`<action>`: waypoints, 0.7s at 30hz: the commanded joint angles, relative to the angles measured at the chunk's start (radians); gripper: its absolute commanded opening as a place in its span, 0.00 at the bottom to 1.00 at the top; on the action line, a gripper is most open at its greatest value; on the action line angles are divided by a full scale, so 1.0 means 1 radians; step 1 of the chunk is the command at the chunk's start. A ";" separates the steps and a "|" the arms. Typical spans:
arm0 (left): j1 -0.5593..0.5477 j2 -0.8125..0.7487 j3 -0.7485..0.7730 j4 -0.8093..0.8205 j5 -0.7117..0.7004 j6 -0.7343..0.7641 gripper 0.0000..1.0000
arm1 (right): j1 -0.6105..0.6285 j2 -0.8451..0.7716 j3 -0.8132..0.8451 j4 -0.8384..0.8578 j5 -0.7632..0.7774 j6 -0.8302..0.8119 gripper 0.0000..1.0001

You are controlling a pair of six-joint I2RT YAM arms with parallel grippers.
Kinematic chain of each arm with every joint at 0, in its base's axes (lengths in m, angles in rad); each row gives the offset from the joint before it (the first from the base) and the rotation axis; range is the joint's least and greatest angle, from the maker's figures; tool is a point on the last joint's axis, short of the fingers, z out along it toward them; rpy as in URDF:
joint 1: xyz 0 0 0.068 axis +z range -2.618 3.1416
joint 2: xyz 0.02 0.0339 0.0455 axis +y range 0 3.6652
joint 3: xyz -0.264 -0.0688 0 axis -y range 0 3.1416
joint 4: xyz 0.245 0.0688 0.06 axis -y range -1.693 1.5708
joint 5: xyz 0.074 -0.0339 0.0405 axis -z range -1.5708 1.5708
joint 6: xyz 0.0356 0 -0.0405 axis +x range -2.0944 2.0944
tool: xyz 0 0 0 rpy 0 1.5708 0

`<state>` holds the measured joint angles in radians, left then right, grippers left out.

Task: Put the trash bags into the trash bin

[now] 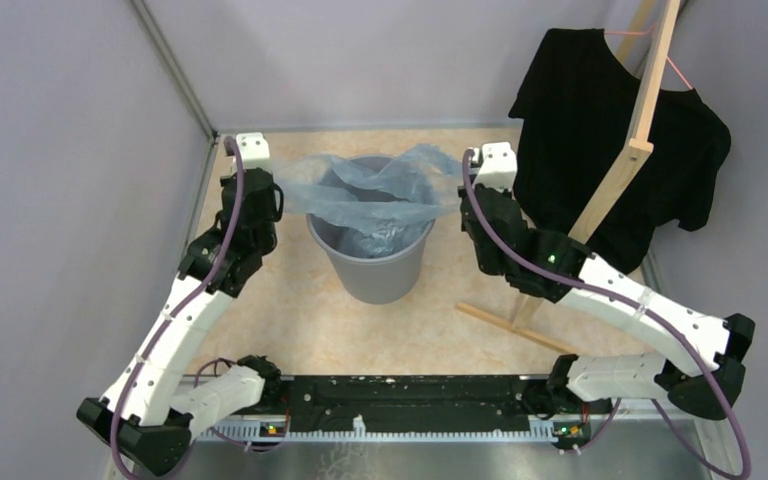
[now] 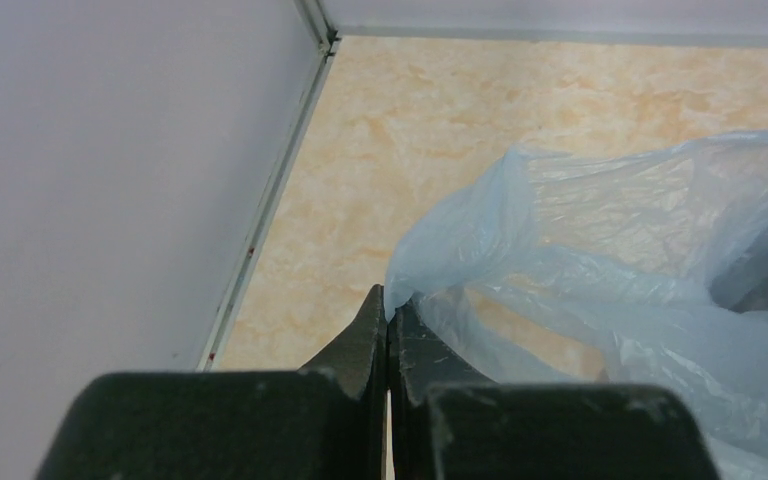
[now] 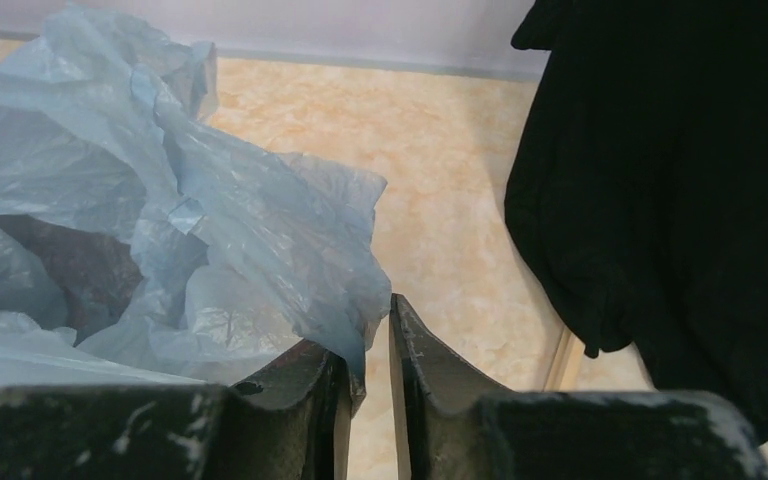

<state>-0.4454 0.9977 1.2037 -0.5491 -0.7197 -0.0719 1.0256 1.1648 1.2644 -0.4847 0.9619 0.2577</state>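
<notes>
The grey trash bin [image 1: 370,270] stands upright in the middle of the floor. A pale blue trash bag [image 1: 370,195] lies crumpled over its mouth, partly sunk inside, with edges spread to both sides. My left gripper [image 1: 278,200] is left of the bin and is shut on the bag's left edge; the left wrist view shows the jaws [image 2: 390,305] pressed together on the film [image 2: 610,260]. My right gripper [image 1: 463,195] is right of the bin. In the right wrist view its jaws [image 3: 367,325] stand slightly apart, and the bag [image 3: 160,200] drapes over the left finger.
A black T-shirt [image 1: 600,150] hangs on a wooden stand [image 1: 640,140] close behind my right arm, also in the right wrist view [image 3: 660,170]. The stand's base bar [image 1: 510,325] lies on the floor. Grey walls close the left and back.
</notes>
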 commanded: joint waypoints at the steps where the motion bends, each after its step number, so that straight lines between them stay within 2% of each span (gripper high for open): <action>1: 0.032 -0.041 -0.032 -0.045 -0.004 -0.018 0.00 | -0.048 -0.058 -0.010 -0.007 -0.032 0.011 0.19; 3: 0.044 -0.029 -0.011 -0.096 0.063 -0.055 0.00 | -0.072 -0.079 -0.032 0.014 -0.077 0.018 0.18; 5: 0.059 -0.015 0.035 -0.158 0.125 -0.088 0.00 | -0.083 -0.086 -0.038 0.011 -0.110 0.022 0.12; 8: 0.062 -0.051 0.079 -0.222 0.203 -0.145 0.00 | -0.084 -0.080 -0.007 -0.076 -0.145 0.059 0.07; 10: 0.061 -0.111 0.046 -0.225 0.284 -0.156 0.01 | -0.084 -0.089 -0.009 -0.116 -0.252 0.080 0.11; 12: 0.062 -0.170 0.010 -0.239 0.341 -0.171 0.06 | -0.084 -0.108 -0.026 -0.136 -0.361 0.105 0.20; 17: 0.061 -0.240 0.017 -0.312 0.497 -0.232 0.31 | -0.084 -0.173 -0.075 -0.115 -0.474 0.236 0.54; 19: 0.061 -0.236 0.068 -0.346 0.585 -0.246 0.54 | -0.084 -0.178 -0.072 -0.107 -0.469 0.325 0.67; 21: 0.061 -0.232 0.122 -0.375 0.627 -0.273 0.81 | -0.084 -0.171 -0.066 -0.081 -0.504 0.391 0.73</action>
<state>-0.3878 0.7441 1.2366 -0.8635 -0.2642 -0.2806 0.9474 1.0096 1.1908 -0.6128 0.5480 0.4820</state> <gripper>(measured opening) 0.633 0.690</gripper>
